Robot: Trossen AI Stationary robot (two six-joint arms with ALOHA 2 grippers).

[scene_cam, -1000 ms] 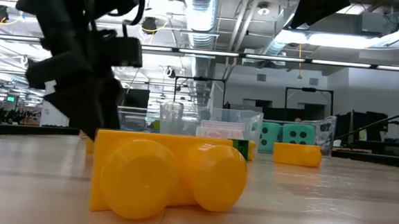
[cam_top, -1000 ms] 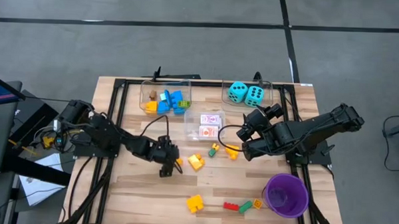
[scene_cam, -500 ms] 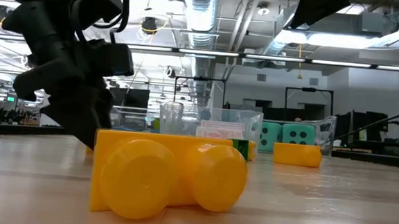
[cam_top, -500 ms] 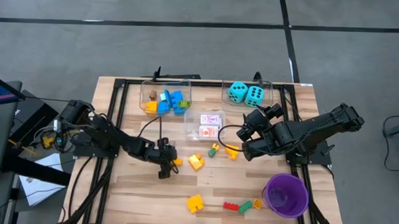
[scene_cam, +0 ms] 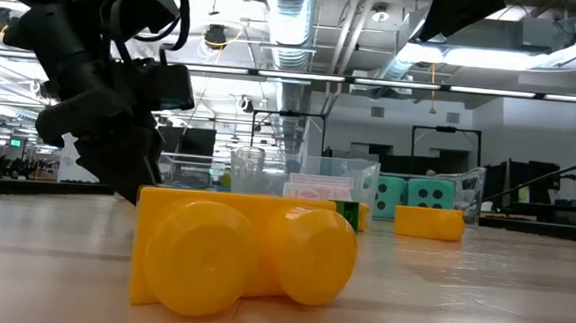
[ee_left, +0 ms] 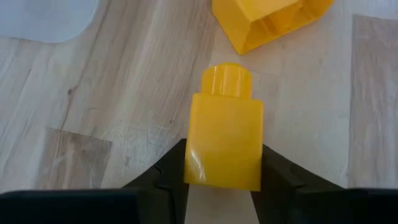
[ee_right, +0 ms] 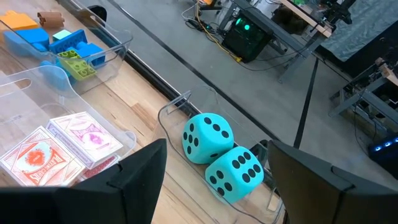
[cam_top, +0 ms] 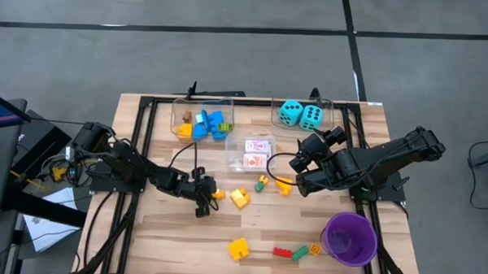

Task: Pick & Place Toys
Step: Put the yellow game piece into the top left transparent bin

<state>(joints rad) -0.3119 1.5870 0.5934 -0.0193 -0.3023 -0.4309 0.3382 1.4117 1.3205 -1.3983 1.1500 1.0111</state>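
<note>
Clamping my left claw [ee_left: 224, 180] on the small yellow brick [ee_left: 225, 140] lying on the table [ee_left: 112, 93] beside a bigger yellow brick [ee_left: 267, 18]; my right claw [ee_right: 211, 180] waits apart above the dice [ee_right: 224, 155].

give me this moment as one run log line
left gripper: closing around small yellow brick on table | right gripper: open, empty, waiting above table right of card packs | dice: in bin
</note>
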